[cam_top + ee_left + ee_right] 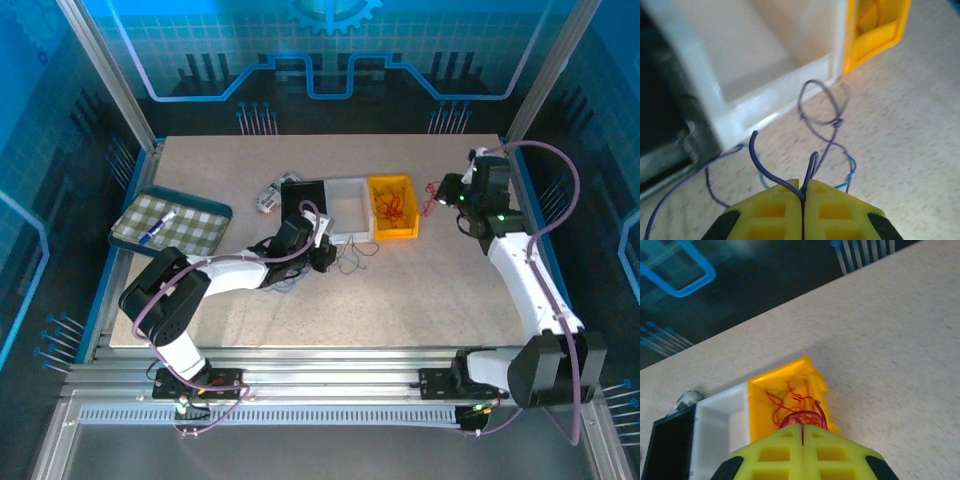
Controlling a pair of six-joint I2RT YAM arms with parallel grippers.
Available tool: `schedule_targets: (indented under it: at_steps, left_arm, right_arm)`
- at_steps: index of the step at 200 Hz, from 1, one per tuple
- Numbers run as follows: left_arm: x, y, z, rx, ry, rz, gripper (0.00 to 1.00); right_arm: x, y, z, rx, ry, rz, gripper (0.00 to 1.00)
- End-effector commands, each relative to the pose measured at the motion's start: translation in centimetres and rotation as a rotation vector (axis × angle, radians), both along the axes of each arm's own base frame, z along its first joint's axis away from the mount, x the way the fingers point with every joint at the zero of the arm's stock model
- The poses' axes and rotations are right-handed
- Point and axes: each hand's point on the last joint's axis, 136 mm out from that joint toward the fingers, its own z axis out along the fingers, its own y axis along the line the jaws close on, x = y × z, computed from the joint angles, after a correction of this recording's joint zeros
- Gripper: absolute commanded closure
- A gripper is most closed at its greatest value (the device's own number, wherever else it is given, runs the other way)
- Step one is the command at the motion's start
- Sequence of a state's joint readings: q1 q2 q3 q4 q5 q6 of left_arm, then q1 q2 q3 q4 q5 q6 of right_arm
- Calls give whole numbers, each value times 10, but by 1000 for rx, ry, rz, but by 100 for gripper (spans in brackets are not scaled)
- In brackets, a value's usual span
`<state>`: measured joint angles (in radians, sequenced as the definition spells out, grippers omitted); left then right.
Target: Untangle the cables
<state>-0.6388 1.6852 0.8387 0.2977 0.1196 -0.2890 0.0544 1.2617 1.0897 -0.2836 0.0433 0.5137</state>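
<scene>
Your left gripper (803,191) is clamped shut on a purple cable (837,122) — light, springy (snags likely); right gripper (802,429) pinches red cables (806,416). Take ends, not loops.

I am finding the black bin (300,195), white bin (348,205) and yellow bin (395,233) walling off mid-table, loose cables (355,262) trailing before them, near table (400,300) lying open, checked tray (195,225) crowding the left edge.

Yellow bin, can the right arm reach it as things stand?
Probably yes: the right arm, jaws shut on red wires, hangs just beside the yellow bin, whose top is open, and nothing stands between them.
</scene>
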Motion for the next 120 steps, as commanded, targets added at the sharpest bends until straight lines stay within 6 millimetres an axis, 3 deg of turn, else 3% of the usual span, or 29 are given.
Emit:
schedule_targets:
  at_steps: [1, 31, 54, 82, 120]
  left_arm:
    - [6, -16, 14, -75, 14, -38, 100]
    - [25, -11, 19, -135, 8, 79, 100]
    - [29, -13, 16, -160, 30, 105, 100]
    - [30, -9, 18, -152, 20, 126, 100]
    - [30, -5, 16, -131, 21, 140, 100]
  right_arm:
    - [22, 27, -12, -30, 18, 108, 97]
    - [52, 47, -38, -40, 86, 152, 97]
    - [70, 60, -66, -39, 159, 182, 97]
    - [79, 81, -99, -53, 242, 238, 97]
    - [83, 92, -140, -111, 352, 248, 97]
